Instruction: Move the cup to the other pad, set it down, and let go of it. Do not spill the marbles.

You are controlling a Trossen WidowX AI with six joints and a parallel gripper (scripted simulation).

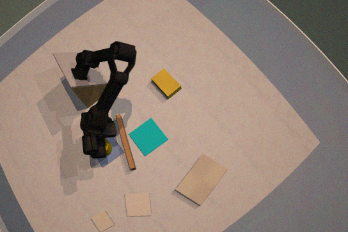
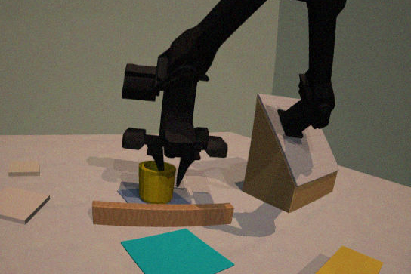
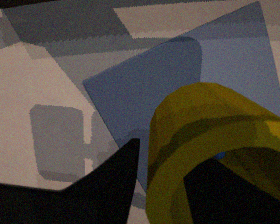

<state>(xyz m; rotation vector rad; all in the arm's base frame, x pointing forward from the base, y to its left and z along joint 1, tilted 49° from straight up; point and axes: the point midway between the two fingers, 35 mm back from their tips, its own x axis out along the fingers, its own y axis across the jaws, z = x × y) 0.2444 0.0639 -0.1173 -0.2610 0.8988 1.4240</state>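
Observation:
The yellow cup [image 1: 108, 147] [image 2: 156, 185] [image 3: 201, 107] stands upright on the blue pad [image 1: 114, 157] [image 2: 128, 195] [image 3: 236, 55], partly under the arm in the top view. A blue marble [image 3: 219, 155] shows inside it; any others are hidden. My gripper [image 2: 170, 178] [image 3: 160, 148] is partly open and straddles the cup's wall. One finger reaches inside the rim and the other is outside, with a small gap between the outer finger and the wall. The teal pad [image 1: 148, 137] [image 2: 177, 253] lies bare on the other side of the wooden bar.
The low wooden bar [image 1: 126, 142] [image 2: 162, 215] stands between the pads. A wooden wedge [image 1: 87, 94] [image 2: 264, 162] stands near the arm's base. A yellow block [image 1: 166, 81] [image 2: 351, 262], a large tan slab [image 1: 201, 179] and two smaller tan tiles [image 1: 138, 204] [image 1: 102, 220] lie around.

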